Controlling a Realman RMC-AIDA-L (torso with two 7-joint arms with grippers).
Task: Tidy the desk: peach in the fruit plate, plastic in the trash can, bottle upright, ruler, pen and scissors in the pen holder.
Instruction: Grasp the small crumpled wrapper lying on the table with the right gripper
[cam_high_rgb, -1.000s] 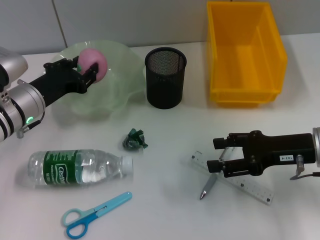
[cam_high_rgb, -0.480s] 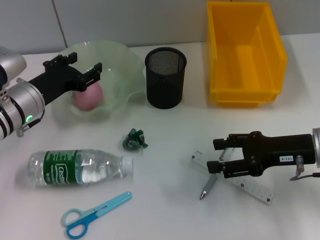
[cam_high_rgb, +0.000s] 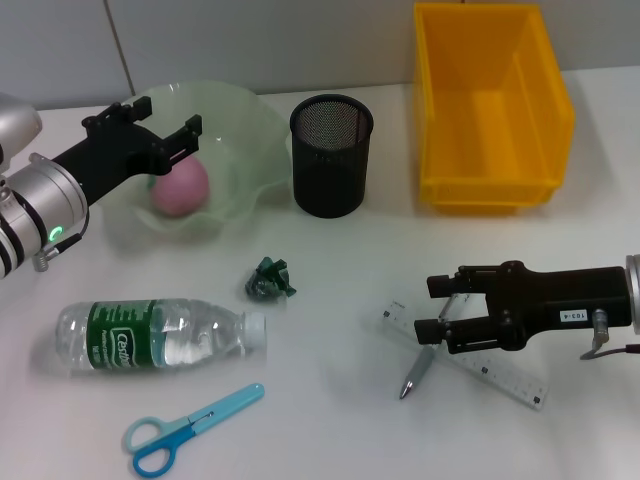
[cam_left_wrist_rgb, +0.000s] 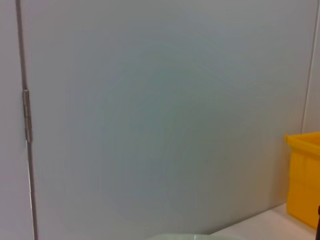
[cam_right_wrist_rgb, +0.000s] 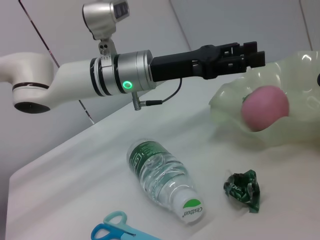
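The pink peach (cam_high_rgb: 180, 187) lies in the pale green fruit plate (cam_high_rgb: 250, 120). Just above the plate's left side hovers my left gripper (cam_high_rgb: 150, 125), open and empty; the right wrist view shows this left gripper (cam_right_wrist_rgb: 248, 52) above the peach (cam_right_wrist_rgb: 265, 107). The bottle (cam_high_rgb: 160, 335) lies on its side. A crumpled green plastic wad (cam_high_rgb: 270, 280) sits near the middle. Blue scissors (cam_high_rgb: 190, 428) lie at the front. My right gripper (cam_high_rgb: 432, 307) is open low over the pen (cam_high_rgb: 413, 378) and the clear ruler (cam_high_rgb: 500, 375), the front finger over their crossing. The black mesh pen holder (cam_high_rgb: 331, 155) stands upright.
A yellow bin (cam_high_rgb: 490, 105) stands at the back right, beside the pen holder. The white desk ends at a grey wall behind. The left wrist view shows the wall, the yellow bin's edge (cam_left_wrist_rgb: 302, 175), some desk and the plate's rim.
The left gripper opened and let the peach drop into the fruit plate, then drew back slightly. The right arm has not moved.
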